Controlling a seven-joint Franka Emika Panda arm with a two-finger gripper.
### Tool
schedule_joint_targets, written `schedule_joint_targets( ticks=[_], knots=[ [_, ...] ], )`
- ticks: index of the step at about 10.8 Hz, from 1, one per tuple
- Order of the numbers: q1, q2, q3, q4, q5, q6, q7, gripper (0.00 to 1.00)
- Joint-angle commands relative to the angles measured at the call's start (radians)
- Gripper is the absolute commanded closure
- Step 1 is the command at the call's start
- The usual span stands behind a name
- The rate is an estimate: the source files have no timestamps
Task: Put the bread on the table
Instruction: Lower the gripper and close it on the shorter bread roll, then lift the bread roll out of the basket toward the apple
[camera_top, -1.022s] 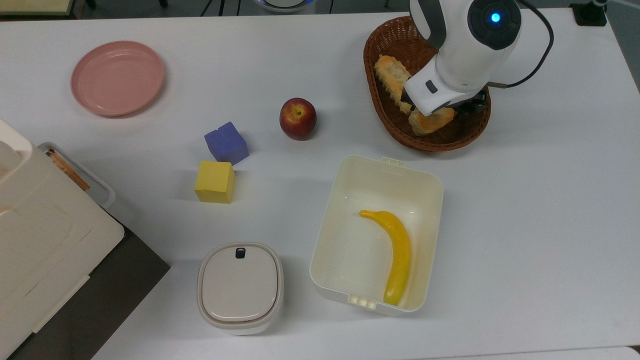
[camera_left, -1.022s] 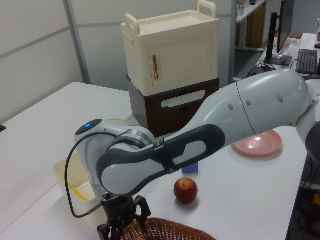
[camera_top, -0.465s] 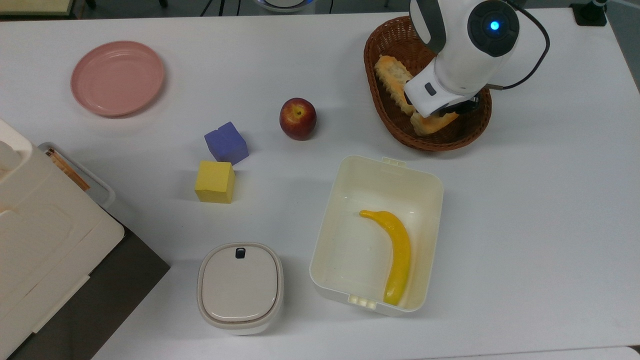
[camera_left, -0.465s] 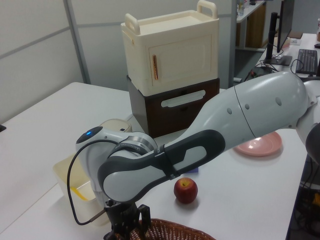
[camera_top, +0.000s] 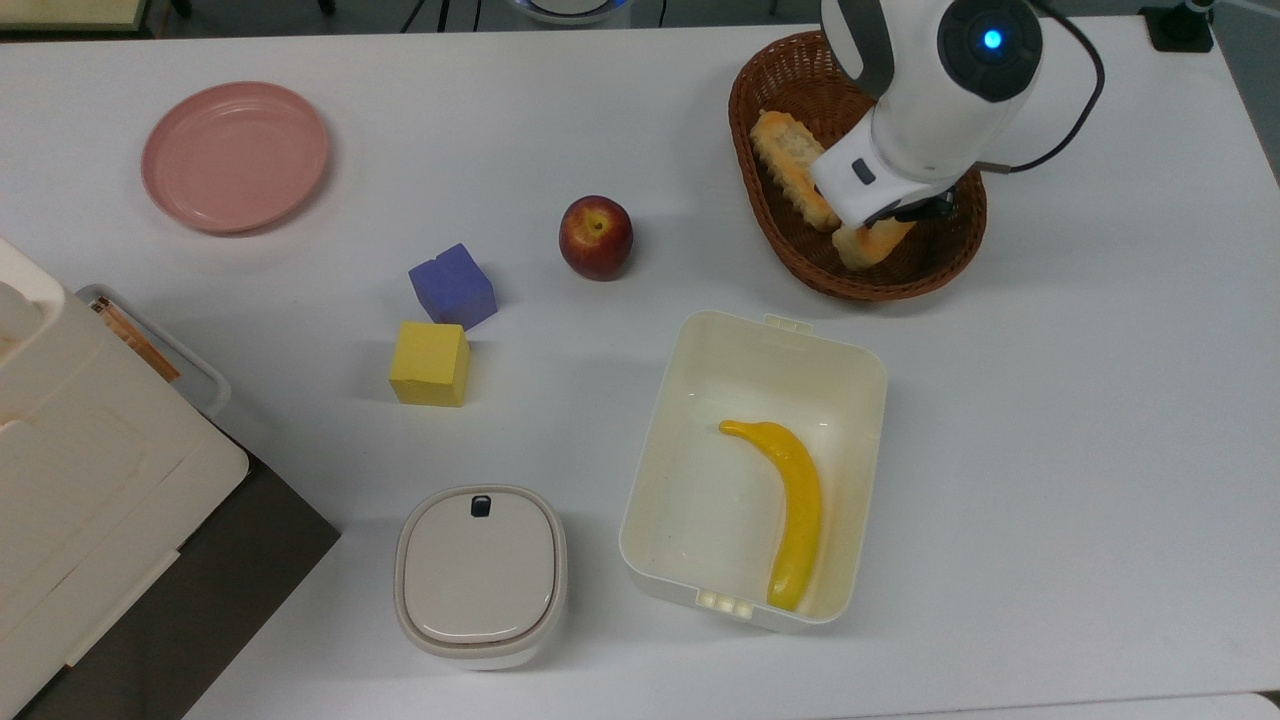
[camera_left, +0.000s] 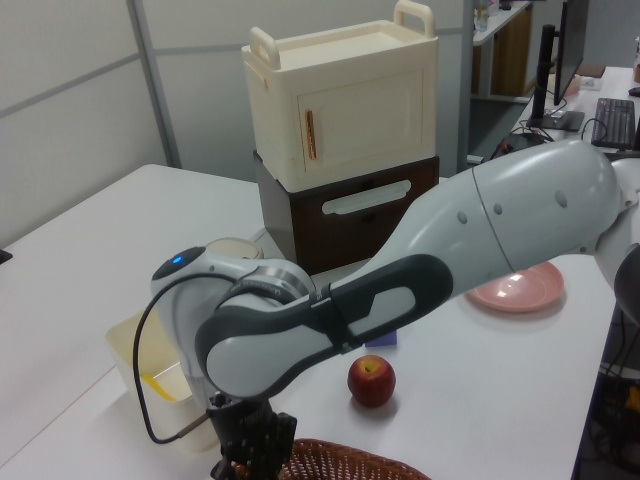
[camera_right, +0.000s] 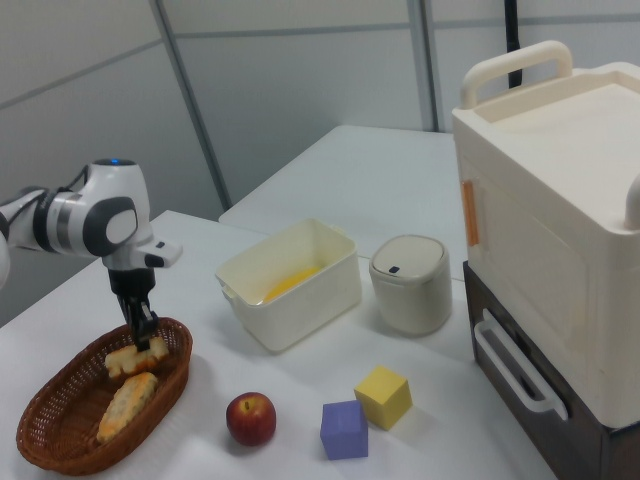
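The white robot arm reaches down into the brown woven wicker basket (camera_top: 800, 270), which sits on the large flat white table (camera_top: 1080, 420) near the top view's upper right. Its black two-finger gripper (camera_right: 144, 335) hangs straight down in the right view, the fingers pinching the short, blocky bread roll with a golden-orange top (camera_top: 866, 244) from either side; the roll is inside the basket, near the rim closest to the cream rectangular plastic bin (camera_top: 660, 470). Whether the roll rests on the basket floor or is held just above it, I cannot tell. Beside it in the basket lies the longer, paler, ridged bread stick (camera_top: 790, 165). In the left view the gripper (camera_left: 250, 462) dips in front of the basket's edge at the bottom of the picture. A yellow banana (camera_top: 790, 510) lies inside the cream bin. A red apple (camera_top: 596, 236) stands on the table in the top view's left of the basket, and further that way a purple cube (camera_top: 452, 287) and a yellow cube (camera_top: 430, 363) sit just beside each other. A round pink plate (camera_top: 235, 156) is well apart, toward the top view's upper left, and a small beige lidded container (camera_top: 480, 575) stands next to the bin.
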Motion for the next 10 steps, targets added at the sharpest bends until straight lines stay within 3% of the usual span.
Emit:
schedule_joint_targets(
  ticks=[1,5,10],
  knots=[
    [-0.001,-0.121,-0.026,-0.011,-0.005,-0.101,-0.025,1.00],
    [-0.145,-0.237,-0.028,0.003,-0.009,-0.282,-0.214,1.00],
    [-0.352,-0.282,-0.028,0.018,-0.127,-0.352,-0.504,1.00]
  ],
)
